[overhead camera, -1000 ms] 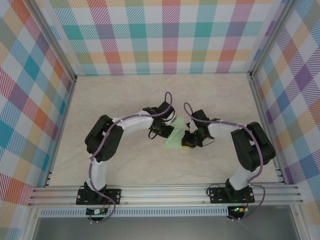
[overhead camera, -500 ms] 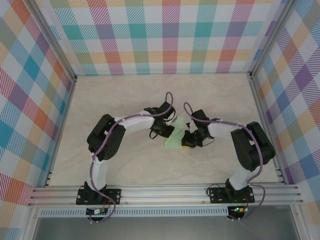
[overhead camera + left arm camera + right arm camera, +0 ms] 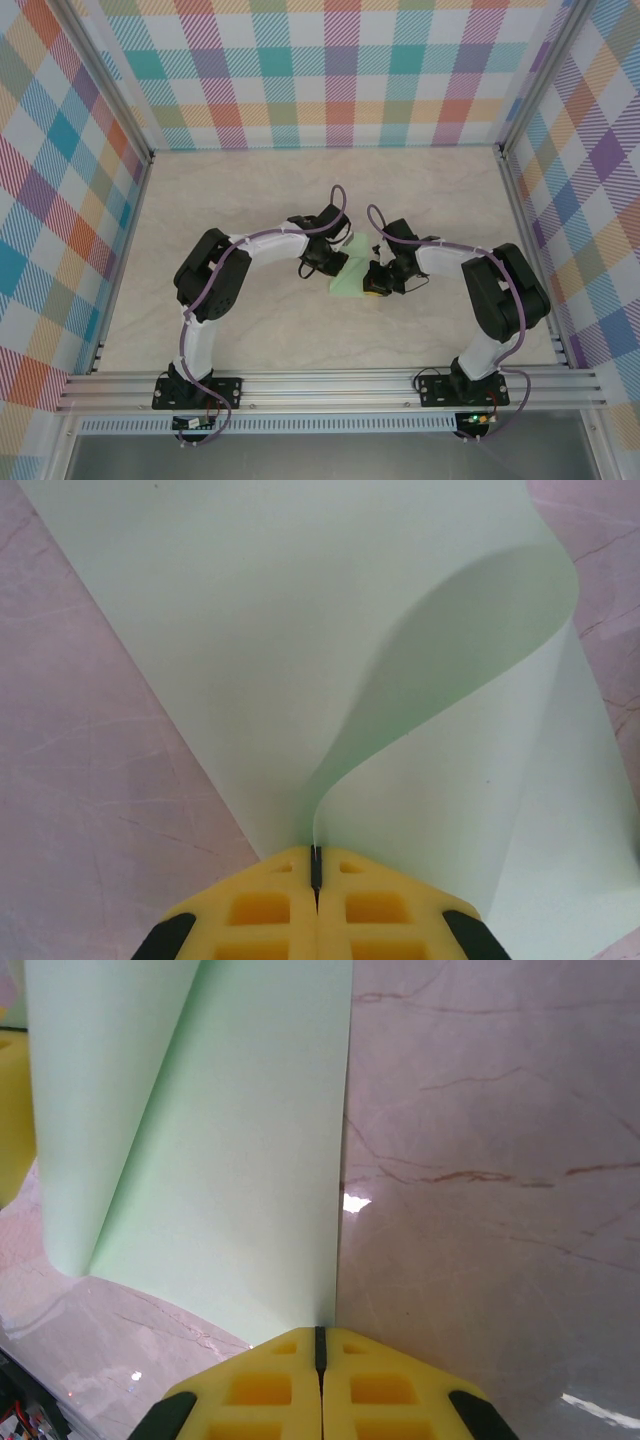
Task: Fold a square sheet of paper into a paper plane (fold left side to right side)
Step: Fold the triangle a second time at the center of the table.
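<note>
Two grippers meet mid-table at the square sheet of paper (image 3: 349,276), which lies on the marble-patterned table (image 3: 300,190) between them. The left gripper (image 3: 315,872) has its yellow jaws pressed together on a lifted edge, the sheet curling over in a soft loop. The right gripper (image 3: 320,1348) is likewise clamped tight, pinching the sheet's straight edge low over the table

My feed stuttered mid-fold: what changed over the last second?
The left arm's elbow shifted slightly right, toward the centre. Nothing was taken or released: the left pincer and right pincer stay shut on the square sheet of paper, which keeps its curl between them.
</note>
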Tool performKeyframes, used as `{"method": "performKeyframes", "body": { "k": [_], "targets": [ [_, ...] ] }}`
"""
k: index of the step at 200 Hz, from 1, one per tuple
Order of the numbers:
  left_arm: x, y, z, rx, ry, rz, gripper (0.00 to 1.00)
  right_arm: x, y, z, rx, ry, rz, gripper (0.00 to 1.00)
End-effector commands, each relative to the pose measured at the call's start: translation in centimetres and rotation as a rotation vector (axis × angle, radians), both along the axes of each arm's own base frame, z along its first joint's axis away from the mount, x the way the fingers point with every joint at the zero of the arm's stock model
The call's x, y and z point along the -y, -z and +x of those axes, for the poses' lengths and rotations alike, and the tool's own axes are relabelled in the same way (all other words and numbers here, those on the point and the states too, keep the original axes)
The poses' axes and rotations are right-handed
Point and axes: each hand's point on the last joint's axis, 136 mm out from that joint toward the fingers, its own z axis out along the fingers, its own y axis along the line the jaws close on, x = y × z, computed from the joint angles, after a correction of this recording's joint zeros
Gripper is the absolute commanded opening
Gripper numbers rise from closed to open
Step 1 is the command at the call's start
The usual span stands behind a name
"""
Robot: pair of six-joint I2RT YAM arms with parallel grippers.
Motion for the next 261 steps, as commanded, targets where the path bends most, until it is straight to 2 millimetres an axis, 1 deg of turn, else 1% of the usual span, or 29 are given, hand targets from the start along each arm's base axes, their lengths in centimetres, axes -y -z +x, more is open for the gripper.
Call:
{"method": "performKeyframes", "body": {
  "k": [1, 38, 54, 64, 74, 98, 111, 138, 147, 170, 197, 247, 261],
  "targets": [
    [-1.0, -0.5, 0.5, 0.019, -0.012, 0.01, 0.02, 0.1, 0.8, -0.7, -0.028, -0.029, -0.032, 0.06],
    [-1.0, -0.1, 0.6, 0.015, -0.01, 0.017, 0.02, 0.1, 0.8, -0.7, -0.027, -0.03, -0.03, 0.06],
    [-1.0, 0.1, 0.5, 0.012, -0.011, 0.021, 0.02, -0.2, 0.5, -0.6, -0.022, -0.02, -0.005, 0.07],
    [-1.1, 0.2, 0.4, 0.01, -0.012, 0.022, 0.02, -0.7, -0.2, -0.2, -0.002, -0.01, 0.03, 0.07],
    [-1.1, 0.2, 0.4, 0.01, -0.011, 0.022, 0.02, -1.1, -1.4, 0.3, 0.027, 0.005, 0.074, 0.08],
    [-1.1, 0.2, 0.4, 0.008, -0.012, 0.019, 0.02, -1.3, -4.2, 2.0, 0.093, 0.052, 0.167, 0.08],
    [-1.0, 0.3, 0.3, 0.008, -0.01, 0.015, 0.02, -1.7, -5.3, 2.8, 0.118, 0.07, 0.217, 0.08],
    [-1.0, 0.2, 0.4, 0.01, -0.011, 0.014, 0.02, -3.1, -6.2, 4.4, 0.137, 0.103, 0.308, 0.07],
    [-1.0, 0.2, 0.4, 0.012, -0.011, 0.013, 0.02, -3.6, -6.3, 4.9, 0.133, 0.111, 0.331, 0.07],
    [-1.0, 0.2, 0.3, 0.011, -0.012, 0.011, 0.01, -4.1, -5.7, 5.7, 0.127, 0.115, 0.324, 0.06],
    [-0.9, 0.1, 0.4, 0.013, -0.012, 0.01, 0.01, -5.1, -5.4, 6.1, 0.12, 0.1, 0.331, 0.06],
    [-1.0, 0.2, 0.4, 0.012, -0.015, 0.01, 0.01, -5.6, -4.3, 6.7, 0.111, 0.097, 0.317, 0.06],
    [-1.0, 0.1, 0.4, 0.014, -0.013, 0.008, 0.01, -5.6, -3.7, 6.8, 0.105, 0.096, 0.298, 0.06]
  ]
}}
